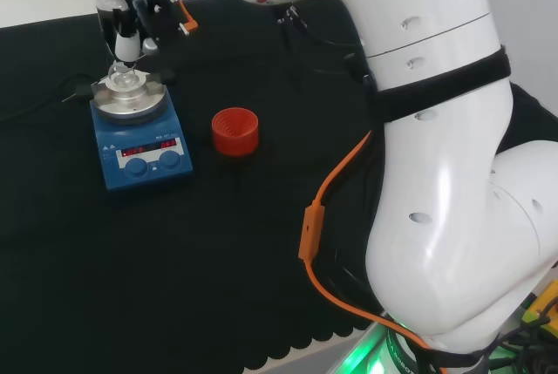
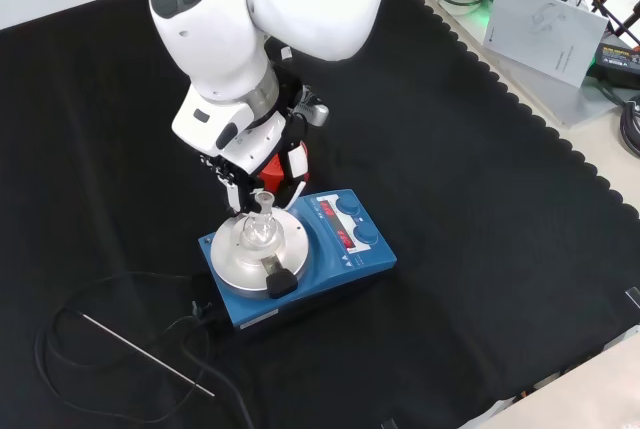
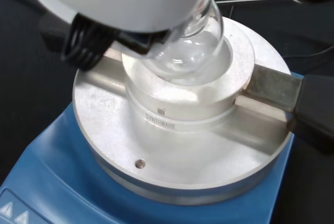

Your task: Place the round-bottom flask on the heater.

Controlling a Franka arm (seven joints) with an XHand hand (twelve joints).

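The clear round-bottom flask (image 1: pixel 125 83) (image 2: pixel 257 232) (image 3: pixel 190 49) rests with its bulb in the well of the metal block (image 3: pixel 182 112) on top of the blue heater (image 1: pixel 139 154) (image 2: pixel 345 249) (image 3: pixel 47 182). In the wrist view it leans a little, its neck running up under the hand. The black and white hand (image 1: pixel 131 18) (image 2: pixel 245 164) hangs straight above the heater, with its fingers curled round the flask's neck.
A red ribbed stand (image 1: pixel 234 130) sits on the cloth right of the heater in the head view, partly behind the hand (image 2: pixel 271 163) in the front view. A thin metal probe (image 2: pixel 150 354) and black cables (image 2: pixel 90 329) lie near the heater. An orange cable (image 1: pixel 323 208) runs along the arm.
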